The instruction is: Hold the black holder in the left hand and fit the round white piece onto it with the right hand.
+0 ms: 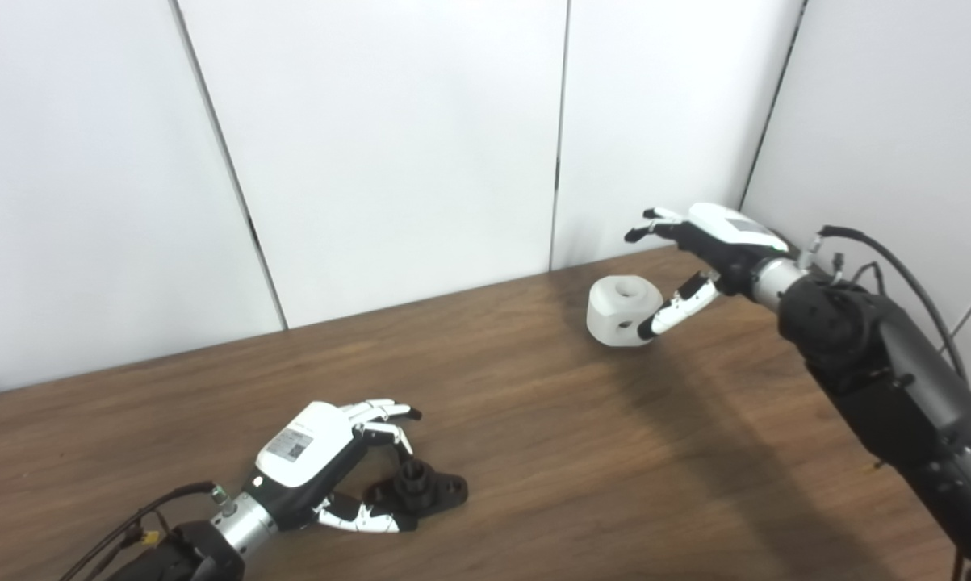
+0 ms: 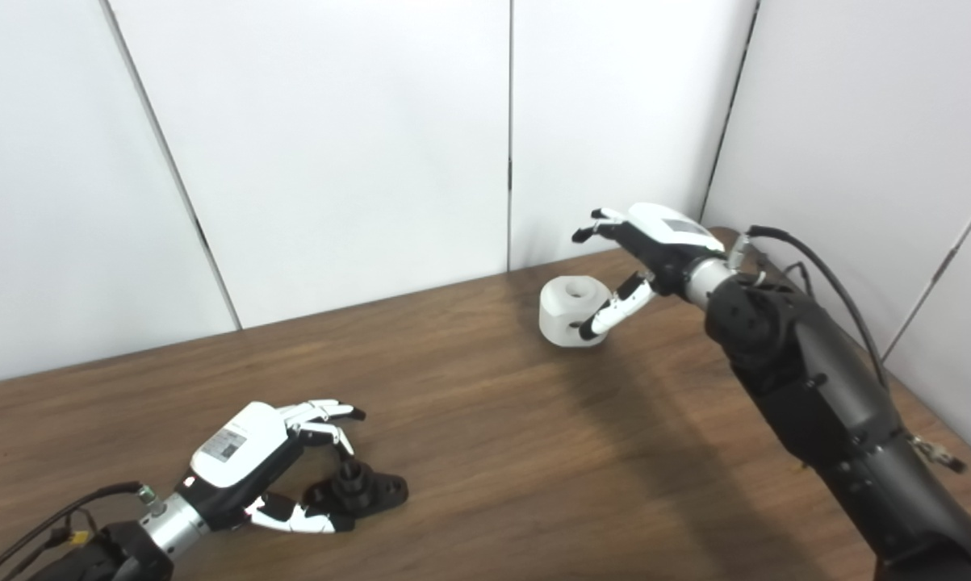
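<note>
Lab: white partition panels (image 1: 388,145), wooden table (image 1: 533,420)

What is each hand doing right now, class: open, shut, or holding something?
Left hand: open, fingers curled around the black holder on the table, not clamped.
Right hand: open, thumb beside the white piece, not gripping.

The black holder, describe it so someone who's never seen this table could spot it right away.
On the brown wooden table, look to the near left corner, where the left hand reaches in. The black holder lies flat between its fingers, a small dark base with a short upright post, unlike the round white piece far right.
</note>
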Tool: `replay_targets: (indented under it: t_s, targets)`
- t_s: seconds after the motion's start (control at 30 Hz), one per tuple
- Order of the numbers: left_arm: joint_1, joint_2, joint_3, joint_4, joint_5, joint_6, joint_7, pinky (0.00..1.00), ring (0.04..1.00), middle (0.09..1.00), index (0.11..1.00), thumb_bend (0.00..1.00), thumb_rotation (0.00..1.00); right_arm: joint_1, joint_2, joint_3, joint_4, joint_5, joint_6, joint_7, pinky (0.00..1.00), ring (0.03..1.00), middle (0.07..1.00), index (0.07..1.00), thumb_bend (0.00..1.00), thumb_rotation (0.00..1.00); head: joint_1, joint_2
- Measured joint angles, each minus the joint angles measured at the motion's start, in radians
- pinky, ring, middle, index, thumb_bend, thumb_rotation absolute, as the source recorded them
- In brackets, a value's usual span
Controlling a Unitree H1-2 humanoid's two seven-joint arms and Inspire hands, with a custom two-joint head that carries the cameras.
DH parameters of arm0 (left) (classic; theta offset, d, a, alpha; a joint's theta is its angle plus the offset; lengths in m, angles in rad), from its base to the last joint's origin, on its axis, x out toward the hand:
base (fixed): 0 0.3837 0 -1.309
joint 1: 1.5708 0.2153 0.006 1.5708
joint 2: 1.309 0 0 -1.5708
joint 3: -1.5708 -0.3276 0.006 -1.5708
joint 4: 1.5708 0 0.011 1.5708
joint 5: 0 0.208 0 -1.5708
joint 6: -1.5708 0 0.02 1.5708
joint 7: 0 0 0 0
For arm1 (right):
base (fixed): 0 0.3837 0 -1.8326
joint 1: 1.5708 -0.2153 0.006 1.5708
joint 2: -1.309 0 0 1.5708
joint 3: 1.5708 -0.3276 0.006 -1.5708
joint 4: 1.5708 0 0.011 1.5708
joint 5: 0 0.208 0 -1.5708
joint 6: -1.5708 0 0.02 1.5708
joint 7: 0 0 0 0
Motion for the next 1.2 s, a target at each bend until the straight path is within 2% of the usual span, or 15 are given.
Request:
replay_targets:
  t_s: [0.17, 0.6, 0.8, 1.2]
  targets:
    - [0.001, 0.0, -0.005, 0.003, 0.0, 0.0, 0.015, 0.72, 0.848, 0.832, 0.488, 0.52, 0.08, -0.022, 0.0, 0.044, 0.033, -0.013, 0.019, 0.039, 0.9, 0.975, 0.984, 0.876, 0.98, 0.25, -0.015, -0.014]
    - [0.001, 0.002, -0.006, 0.003, -0.002, 0.0, 0.018, 0.73, 0.855, 0.841, 0.488, 0.52, 0.08, -0.069, 0.002, 0.072, 0.122, -0.04, 0.016, 0.033, 0.88, 0.962, 0.98, 0.909, 0.98, 0.28, -0.018, -0.015]
    - [0.001, 0.003, -0.005, 0.002, -0.003, 0.0, 0.018, 0.75, 0.857, 0.843, 0.489, 0.52, 0.08, -0.07, 0.006, 0.073, 0.129, -0.04, 0.013, 0.019, 0.88, 0.964, 0.98, 0.913, 0.98, 0.29, -0.014, -0.017]
    - [0.002, 0.002, -0.003, 0.001, -0.006, 0.0, 0.018, 0.75, 0.869, 0.85, 0.489, 0.52, 0.08, -0.074, 0.018, 0.074, 0.194, -0.041, 0.001, -0.034, 0.85, 0.935, 0.948, 0.869, 0.94, 0.26, -0.005, -0.017]
